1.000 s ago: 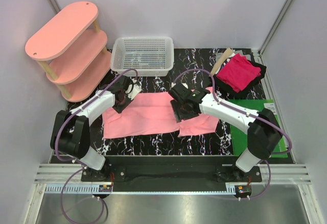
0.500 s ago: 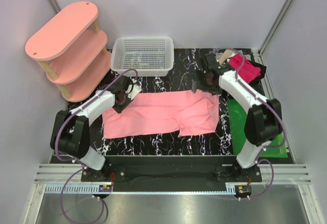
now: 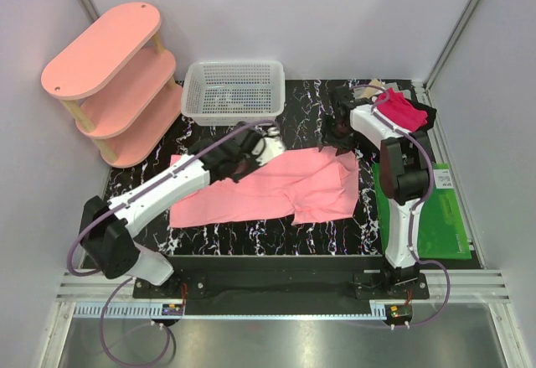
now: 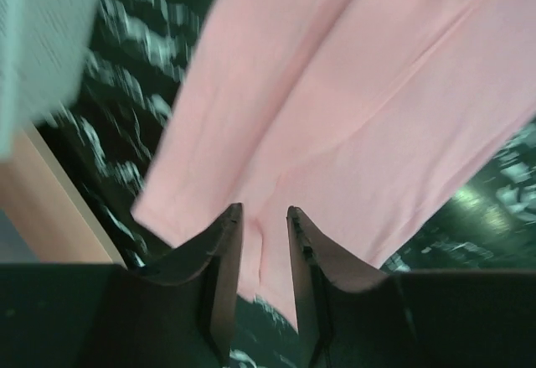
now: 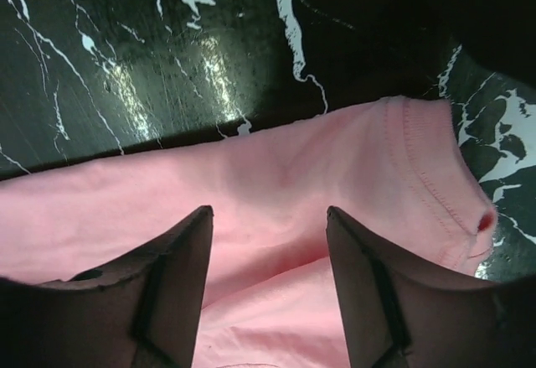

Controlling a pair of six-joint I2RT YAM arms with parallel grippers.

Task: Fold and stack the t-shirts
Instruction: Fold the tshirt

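No readable text, labels or numbers anywhere

White mesh basket (image 3: 234, 91) at back centre of black marbled worktop (image 3: 301, 125). Pale-pink three-tier oval shelf unit (image 3: 102, 49) back left, near basket. Green mat (image 3: 440, 217) flat along right edge.
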